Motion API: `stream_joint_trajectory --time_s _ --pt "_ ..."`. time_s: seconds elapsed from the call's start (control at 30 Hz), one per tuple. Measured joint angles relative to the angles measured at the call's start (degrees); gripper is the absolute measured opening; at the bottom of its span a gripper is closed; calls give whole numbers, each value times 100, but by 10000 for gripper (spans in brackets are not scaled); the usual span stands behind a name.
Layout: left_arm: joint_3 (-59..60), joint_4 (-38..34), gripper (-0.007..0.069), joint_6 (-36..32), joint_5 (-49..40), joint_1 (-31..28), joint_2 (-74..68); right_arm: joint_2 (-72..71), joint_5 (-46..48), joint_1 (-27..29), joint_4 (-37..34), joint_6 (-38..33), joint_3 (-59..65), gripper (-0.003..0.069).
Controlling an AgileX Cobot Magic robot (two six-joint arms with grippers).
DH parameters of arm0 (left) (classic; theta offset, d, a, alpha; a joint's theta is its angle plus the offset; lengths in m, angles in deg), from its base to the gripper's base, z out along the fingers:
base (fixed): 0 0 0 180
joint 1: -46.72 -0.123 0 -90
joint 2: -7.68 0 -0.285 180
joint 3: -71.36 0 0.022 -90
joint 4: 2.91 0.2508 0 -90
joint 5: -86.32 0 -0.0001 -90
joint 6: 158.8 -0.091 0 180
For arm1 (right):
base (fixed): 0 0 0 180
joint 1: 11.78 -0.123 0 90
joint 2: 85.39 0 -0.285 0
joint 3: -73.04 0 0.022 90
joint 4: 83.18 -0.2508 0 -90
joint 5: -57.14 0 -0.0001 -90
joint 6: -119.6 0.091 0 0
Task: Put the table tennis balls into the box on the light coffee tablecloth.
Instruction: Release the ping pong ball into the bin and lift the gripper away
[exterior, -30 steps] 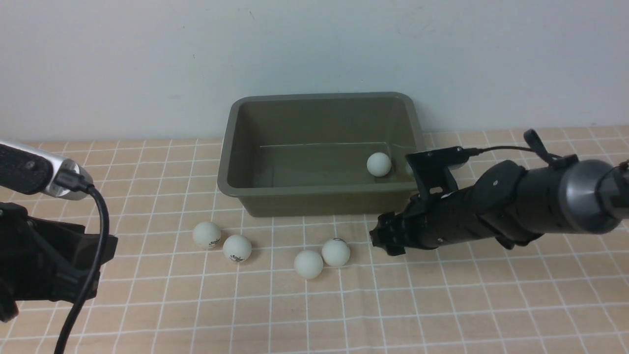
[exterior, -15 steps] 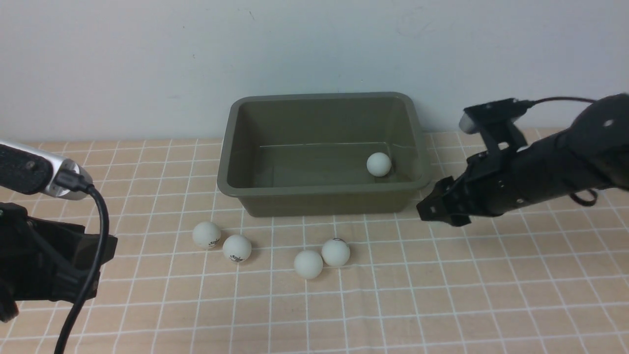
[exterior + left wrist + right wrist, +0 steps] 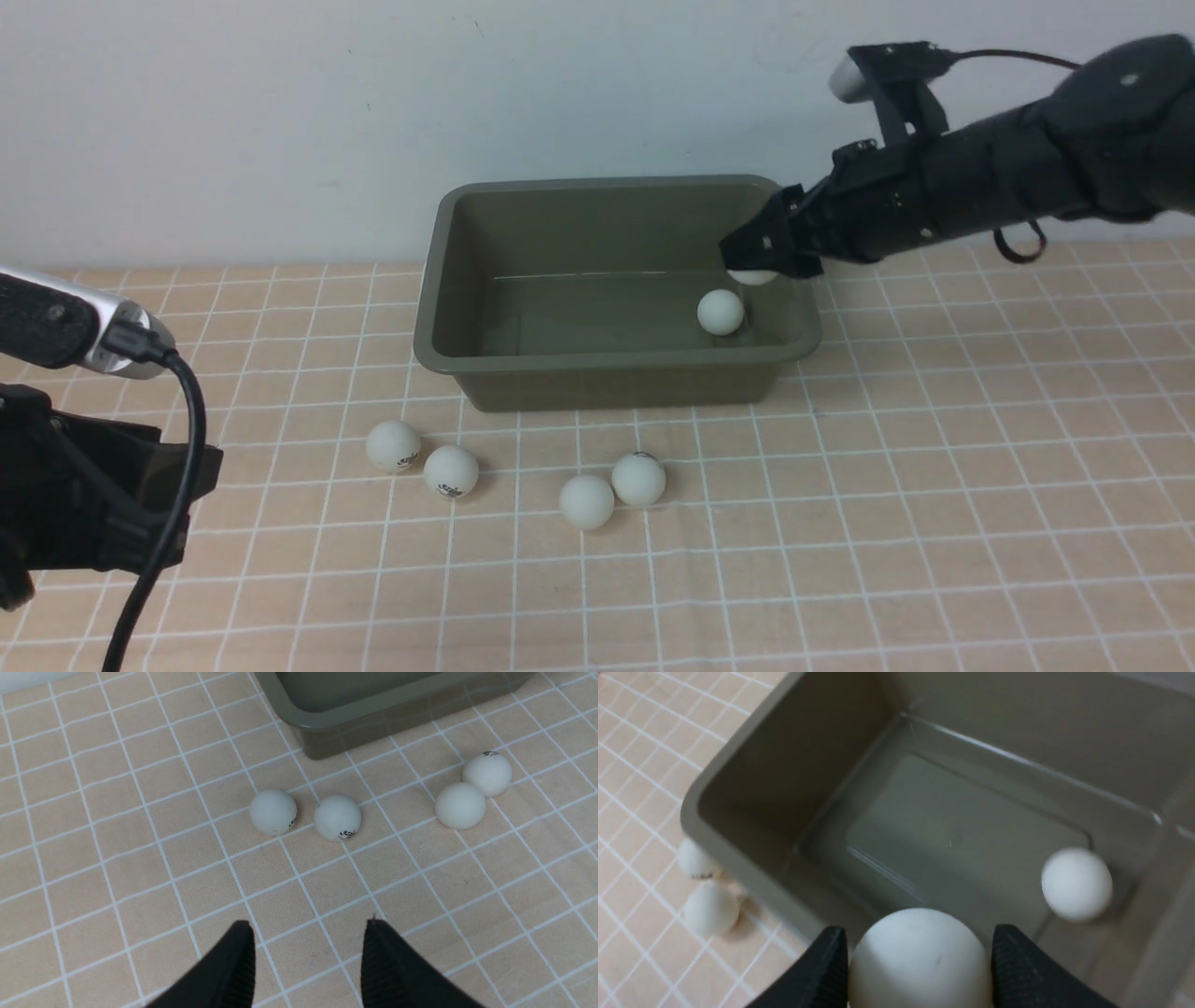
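Note:
The olive-green box (image 3: 616,385) stands at the back of the light coffee tablecloth (image 3: 934,513). One table tennis ball (image 3: 721,312) lies inside it near the right wall. My right gripper (image 3: 761,257) hovers over the box's right end, shut on another white ball (image 3: 920,956), whose underside shows as a held ball (image 3: 752,277). Several balls lie on the cloth before the box: a left pair (image 3: 392,445) (image 3: 451,470) and a middle pair (image 3: 586,501) (image 3: 639,480). My left gripper (image 3: 308,938) is open and empty, well above the cloth short of the left pair (image 3: 273,812).
A pale wall rises right behind the box. My left arm (image 3: 75,495) with its cable fills the lower left corner. Bare checked cloth stretches to the right and along the front edge.
My right arm has risen from the cloth near the box's front right corner and swung up over the box with its ball. The left arm and the loose balls have stayed put.

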Motion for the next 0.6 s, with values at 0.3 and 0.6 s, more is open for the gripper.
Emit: stream_joint_trajectory --time_s 0.3,0.6 --pt "0 -5 259 0 81 0 0 1075 193 0 -13 0 -1031 416" --pt "-64 -16 259 90 158 0 -158 530 237 48 327 -149 -1432 609"
